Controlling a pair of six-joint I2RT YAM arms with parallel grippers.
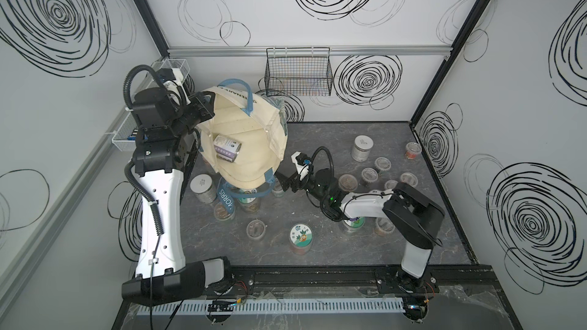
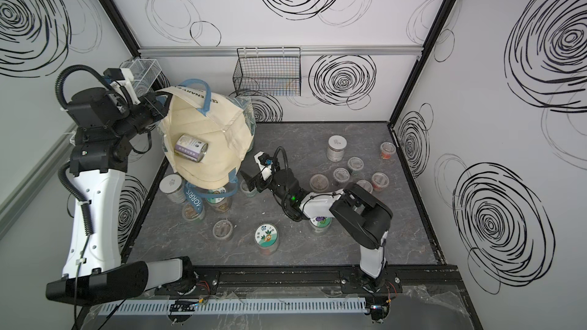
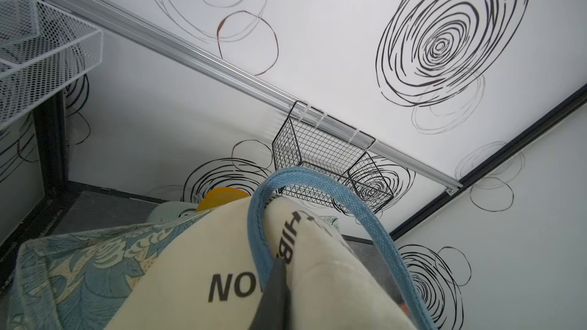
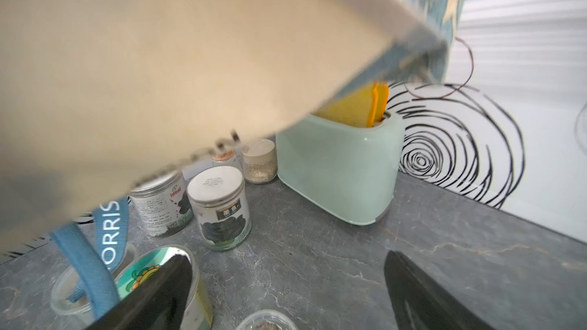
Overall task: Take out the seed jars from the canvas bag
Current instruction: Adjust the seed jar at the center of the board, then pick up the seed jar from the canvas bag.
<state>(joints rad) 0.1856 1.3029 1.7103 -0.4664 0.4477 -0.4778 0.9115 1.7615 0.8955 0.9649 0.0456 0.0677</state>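
Observation:
My left gripper (image 1: 206,106) (image 2: 158,106) is shut on the rim of the canvas bag (image 1: 244,141) (image 2: 206,141) and holds it raised at the back left, mouth facing up; the cloth is pinched in the wrist view (image 3: 281,268). One purple-labelled jar (image 1: 227,148) (image 2: 190,149) lies inside. Several seed jars stand on the table, among them a cartoon-lid jar (image 1: 300,238) and a silver-lid jar (image 1: 362,147). My right gripper (image 1: 284,182) (image 4: 289,280) is open, low beside the bag's lower edge, over a small clear jar (image 4: 266,320), with nothing held.
A mint toaster (image 4: 336,166) with orange slices stands behind the bag, with frosted jars (image 4: 259,160) next to it. A black wire basket (image 1: 298,71) hangs on the back wall and a white mesh basket (image 1: 173,66) on the left wall. The bag's strap (image 1: 226,200) dangles over jars.

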